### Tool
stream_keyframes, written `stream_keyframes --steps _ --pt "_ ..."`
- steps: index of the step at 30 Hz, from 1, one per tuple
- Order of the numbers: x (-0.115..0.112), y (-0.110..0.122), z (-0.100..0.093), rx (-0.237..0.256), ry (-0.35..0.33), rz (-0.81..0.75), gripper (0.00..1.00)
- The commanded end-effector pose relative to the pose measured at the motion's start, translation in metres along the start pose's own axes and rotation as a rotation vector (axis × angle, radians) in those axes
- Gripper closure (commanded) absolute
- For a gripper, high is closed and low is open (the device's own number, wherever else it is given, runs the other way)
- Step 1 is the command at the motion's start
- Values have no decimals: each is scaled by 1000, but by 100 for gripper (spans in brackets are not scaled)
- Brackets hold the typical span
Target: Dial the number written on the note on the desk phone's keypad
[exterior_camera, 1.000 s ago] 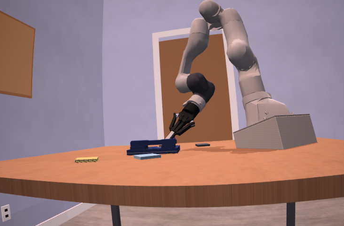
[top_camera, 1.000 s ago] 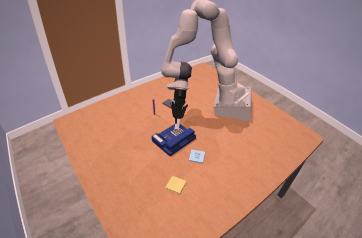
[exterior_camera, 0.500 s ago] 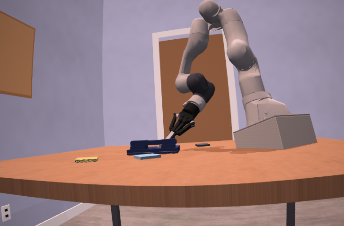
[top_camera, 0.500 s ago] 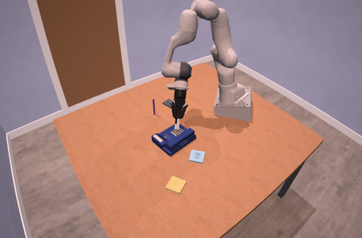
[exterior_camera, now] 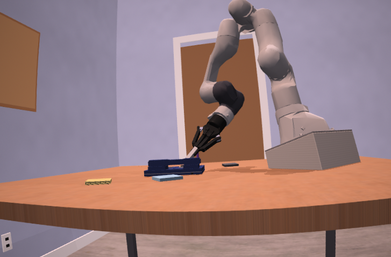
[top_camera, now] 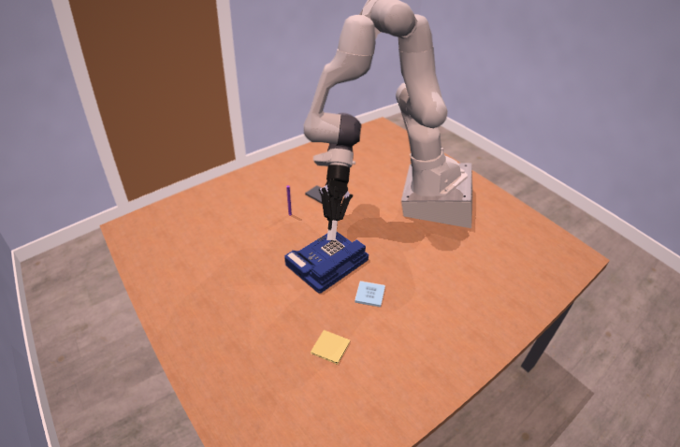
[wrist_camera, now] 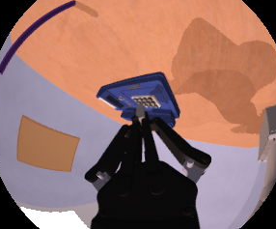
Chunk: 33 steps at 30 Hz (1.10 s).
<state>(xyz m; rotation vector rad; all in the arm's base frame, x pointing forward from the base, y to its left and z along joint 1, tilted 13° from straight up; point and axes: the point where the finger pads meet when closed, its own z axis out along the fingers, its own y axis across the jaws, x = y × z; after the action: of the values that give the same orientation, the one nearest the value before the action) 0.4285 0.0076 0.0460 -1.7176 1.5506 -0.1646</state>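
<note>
A dark blue desk phone [top_camera: 325, 258] lies on the table, with a grey keypad [top_camera: 332, 246] on its far part and the handset lying in its cradle along the near right side. It also shows in the side view [exterior_camera: 174, 167] and the wrist view [wrist_camera: 139, 98]. My gripper [top_camera: 330, 232] [exterior_camera: 192, 153] [wrist_camera: 141, 108] is shut with nothing between its fingers. It tilts down, and its pale fingertips come together over the keypad's far edge. I cannot tell whether they touch a key. A light blue note [top_camera: 369, 293] with small print lies in front of the phone on the right.
A yellow pad [top_camera: 330, 346] lies nearer the front edge. A purple pen [top_camera: 288, 200] stands upright behind the phone on the left. A flat black object [top_camera: 315, 193] lies behind the gripper. The arm's base [top_camera: 438, 194] stands at the back right.
</note>
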Motion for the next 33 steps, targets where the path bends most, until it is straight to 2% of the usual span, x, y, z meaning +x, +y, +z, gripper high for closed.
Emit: stream_keyframes --steps 1,17,33 --pt "-2 0 1 -5 0 8 100" --pt "-14 -5 15 -5 0 8 100" --pt "-11 -3 20 -5 0 8 100"
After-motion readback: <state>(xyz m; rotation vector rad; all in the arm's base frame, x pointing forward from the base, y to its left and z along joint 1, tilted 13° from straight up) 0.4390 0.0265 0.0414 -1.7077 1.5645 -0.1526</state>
